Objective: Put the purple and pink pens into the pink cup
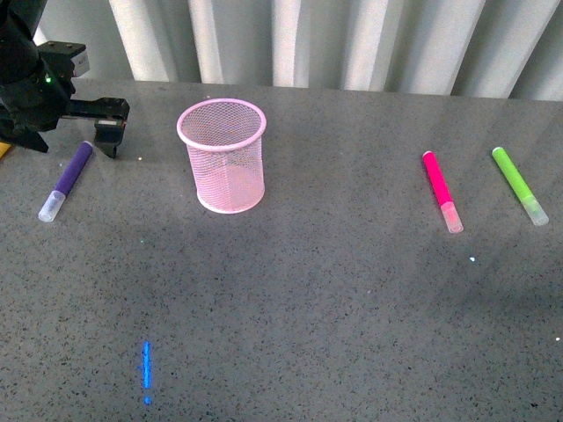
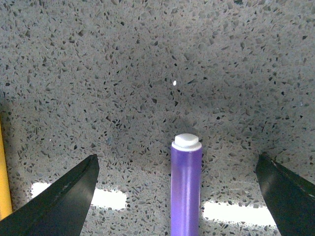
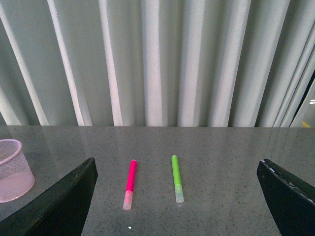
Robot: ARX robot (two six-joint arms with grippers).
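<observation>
The purple pen point(image 1: 67, 180) lies by the tabletop's point(image 1: 352, 308) left edge. Its butt end sits between the jaws of my left hand point(image 1: 113, 126), which are wide apart and touch nothing. The cup point(image 1: 224, 158) stands upright, left of centre. The pink pen point(image 1: 440, 189) lies toward the right edge, beside a green pen point(image 1: 519, 185). My right hand point(image 3: 177, 162) is also spread wide.

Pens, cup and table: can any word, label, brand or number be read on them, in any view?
None can be read. The purple pen, the pink pen, the green pen and the pink cup show no print in any view. The table bears no writing either.
</observation>
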